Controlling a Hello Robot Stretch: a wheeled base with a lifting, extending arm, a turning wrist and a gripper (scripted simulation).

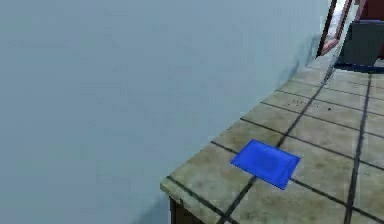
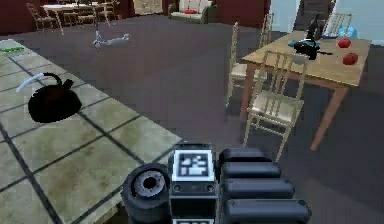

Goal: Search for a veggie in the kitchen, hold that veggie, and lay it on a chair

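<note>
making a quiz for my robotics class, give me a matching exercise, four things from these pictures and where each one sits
Things
1. black round kettle
2. flat blue square pad
3. red round things
4. pale wooden slat-back chair

Places
A. on the dark floor, beside the wooden table
B. next to the pale blue wall, forward view
C. on the wooden table's top
D. on the tiled counter, arm side view's left

Pairs: 1-D, 2-B, 3-C, 4-A
</note>
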